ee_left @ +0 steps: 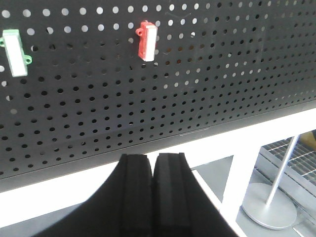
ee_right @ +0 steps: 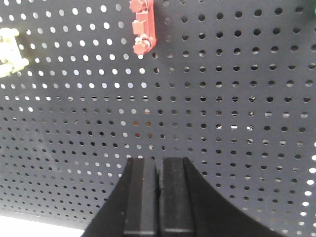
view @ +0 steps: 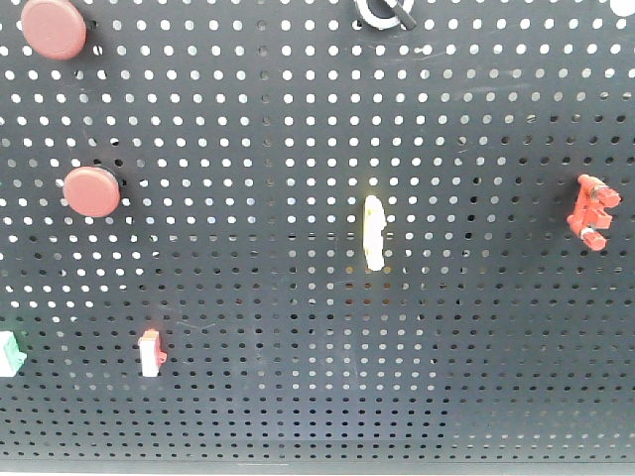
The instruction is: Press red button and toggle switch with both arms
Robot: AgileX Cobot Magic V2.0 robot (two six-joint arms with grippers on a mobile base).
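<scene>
Toggle switch (view: pixel 385 12): white ring, short black lever, cut off by the top edge of the view, high on dark pegboard (view: pixel 298 377), right of centre. Upper red button (view: pixel 55 27) and lower red button (view: pixel 92 190): round domes, far left. Left gripper (ee_left: pixel 153 190): pads pressed together, empty, clear of board. Right gripper (ee_right: pixel 159 197): likewise closed, empty. White frame (ee_left: pixel 207 143) beneath board; round metal stand base (ee_left: pixel 269 205) beyond.

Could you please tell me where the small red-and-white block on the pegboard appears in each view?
Front view: the red-and-white block sits lower left on the pegboard.
Left wrist view: the red-and-white block is top centre-left.
Right wrist view: not in it.
Shared landmark: the green-and-white block, left of it in the front and left wrist views.
</scene>
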